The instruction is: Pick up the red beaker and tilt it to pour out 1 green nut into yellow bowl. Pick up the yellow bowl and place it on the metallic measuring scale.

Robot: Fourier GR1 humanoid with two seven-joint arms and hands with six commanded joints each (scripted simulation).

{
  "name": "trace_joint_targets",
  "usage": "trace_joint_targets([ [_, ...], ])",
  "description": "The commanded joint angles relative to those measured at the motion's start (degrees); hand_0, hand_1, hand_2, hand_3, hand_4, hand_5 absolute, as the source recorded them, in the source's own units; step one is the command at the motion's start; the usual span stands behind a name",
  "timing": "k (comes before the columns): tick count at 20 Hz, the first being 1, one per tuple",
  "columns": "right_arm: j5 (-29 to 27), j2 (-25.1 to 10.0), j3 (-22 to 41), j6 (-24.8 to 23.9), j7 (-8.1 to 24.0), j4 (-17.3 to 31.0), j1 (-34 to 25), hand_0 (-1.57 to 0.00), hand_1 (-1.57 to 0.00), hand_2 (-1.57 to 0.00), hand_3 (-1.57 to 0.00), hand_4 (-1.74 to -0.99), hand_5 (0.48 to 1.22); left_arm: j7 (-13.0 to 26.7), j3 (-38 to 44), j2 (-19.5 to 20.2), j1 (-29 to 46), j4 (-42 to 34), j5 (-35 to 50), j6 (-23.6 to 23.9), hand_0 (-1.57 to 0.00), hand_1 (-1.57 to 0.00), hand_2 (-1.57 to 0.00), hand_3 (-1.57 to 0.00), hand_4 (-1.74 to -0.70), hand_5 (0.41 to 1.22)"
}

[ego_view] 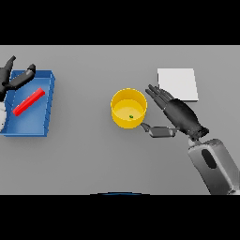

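I see the yellow bowl (128, 108) upright mid-bench, green nut (131, 116) inside. Right robot hand (180, 115) just beside it, fingers straight, thumb near the bowl's base, gripping nothing. Red beaker (29, 101) lies in the blue tray (48, 105); left robot hand (18, 77) open over the tray's far edge. Metallic measuring scale (177, 83) sits behind the right hand.

You see the yellow bowl (128, 108) upright mid-counter (93, 154), one green nut (131, 116) inside it. The right robot hand (180, 116) sits just beside the bowl's right wall, fingers straight, thumb reaching toward the bowl's lower right edge. Behind that hand, the flat measuring scale (178, 83). At your far left, a blue tray (49, 101) holds the red beaker (29, 101) lying down; the left robot hand (16, 77) hangs over the tray's upper left corner, fingers relaxed
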Motion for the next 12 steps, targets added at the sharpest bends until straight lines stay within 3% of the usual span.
trace_joint_targets([
  [1, 1.68, -1.18, 1.53, 1.35, -1.03, 0.91, -1.53, 0.0, 0.0, 0.0, 0.0, -1.15, 0.63, -0.31, 0.0, -0.18, 0.36, 0.12, 0.2, -0.14, 0.0, 0.0, 0.0, 0.0, -0.81, 0.688],
  [3, 4.09, -3.14, 4.05, 3.84, -3.71, 2.61, -5.15, 0.0, 0.0, 0.0, 0.0, -1.157, 0.635, 0.21, 0.17, 0.0, 0.2, 0.06, 0.32, -0.28, 0.0, 0.0, 0.0, 0.0, -0.81, 0.688],
  [7, 9.52, -4.21, 9.28, 6.5, -6.05, 7.74, -11.37, 0.0, 0.0, 0.0, 0.0, -1.161, 0.643, -0.14, 0.39, 0.44, 0.8, -0.02, 0.67, -0.99, 0.0, 0.0, 0.0, 0.0, -0.8, 0.691],
  [12, 12.1, -2.43, 13.8, 9.46, -9.14, 15.07, -17.46, 0.0, 0.0, 0.0, 0.0, -1.157, 0.644, -0.53, 0.86, 0.94, 0.23, 0.46, 0.92, -1.51, 0.0, 0.0, 0.0, 0.0, -0.81, 0.696],
])
